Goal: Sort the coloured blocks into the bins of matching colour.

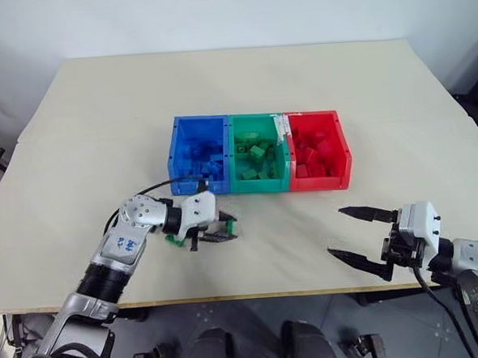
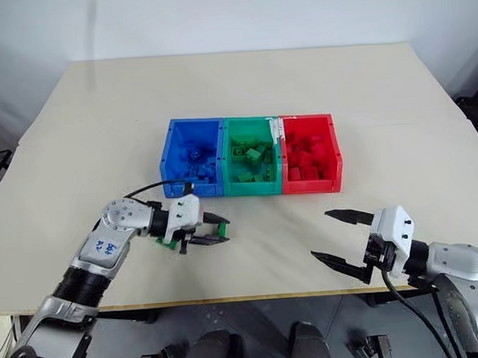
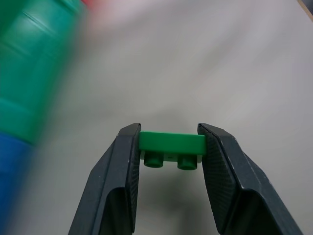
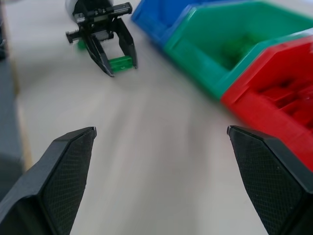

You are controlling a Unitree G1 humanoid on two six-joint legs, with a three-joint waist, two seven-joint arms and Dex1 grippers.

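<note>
Nearest the camera, the right gripper (image 1: pixel 359 236) hangs over the table top with its fingers spread wide and nothing between them, well in front of the red bin (image 1: pixel 320 161). Across from it, the left gripper (image 3: pixel 168 147) pinches a small green block (image 3: pixel 172 142) by its two ends, just in front of the blue bin (image 1: pixel 199 155). Joined between blue and red, the green bin (image 1: pixel 258 154) holds several green blocks (image 1: pixel 257 153).
</note>
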